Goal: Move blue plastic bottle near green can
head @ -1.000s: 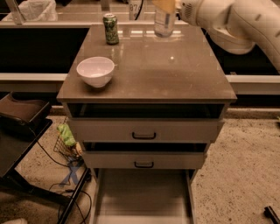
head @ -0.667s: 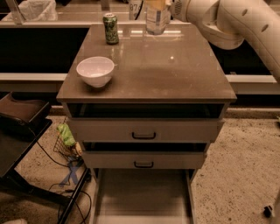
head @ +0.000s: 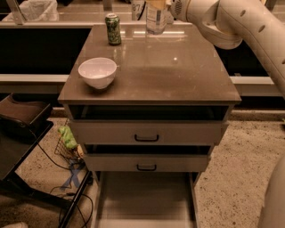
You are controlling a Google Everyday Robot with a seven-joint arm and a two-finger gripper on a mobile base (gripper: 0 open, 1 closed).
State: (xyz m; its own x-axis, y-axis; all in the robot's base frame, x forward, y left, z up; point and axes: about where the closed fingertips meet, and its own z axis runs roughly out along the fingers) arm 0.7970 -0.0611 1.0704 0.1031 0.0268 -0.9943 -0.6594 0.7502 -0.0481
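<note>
A brown-topped drawer cabinet (head: pixel 178 75) fills the middle of the view. It has two pale drawer fronts, each with a small black handle; the upper drawer (head: pixel 146 132) and the lower drawer (head: pixel 146 163) each have a dark gap above them. Below them, a pale tray-like bottom section (head: pixel 144 198) reaches out at floor level. The white robot arm (head: pixel 242 24) comes in from the right edge and curves across the top right corner toward the rear of the cabinet top. Its gripper (head: pixel 158 3), cut off by the upper edge of the view, sits directly over the blue plastic bottle (head: pixel 156 20) and is closed on the bottle's upper part. The clear bottle is held upright in the air above the top. Its pale label carries print that cannot be read, and its cap is out of sight. Speckled floor (head: pixel 240 178) lies to the right, and a black piece of furniture (head: pixel 20 133) stands to the left. Beside that are a green object (head: pixel 67 136) and a blue strap (head: pixel 73 173) near some cables. A white bowl (head: pixel 97 72) rests near the front left corner of the top. The green can (head: pixel 113 29) stands upright at the rear left, with a silver rim and a dark green pattern on which no brand or writing can be made out. The bottle is to the can's right, near it but with a clear gap between them.
</note>
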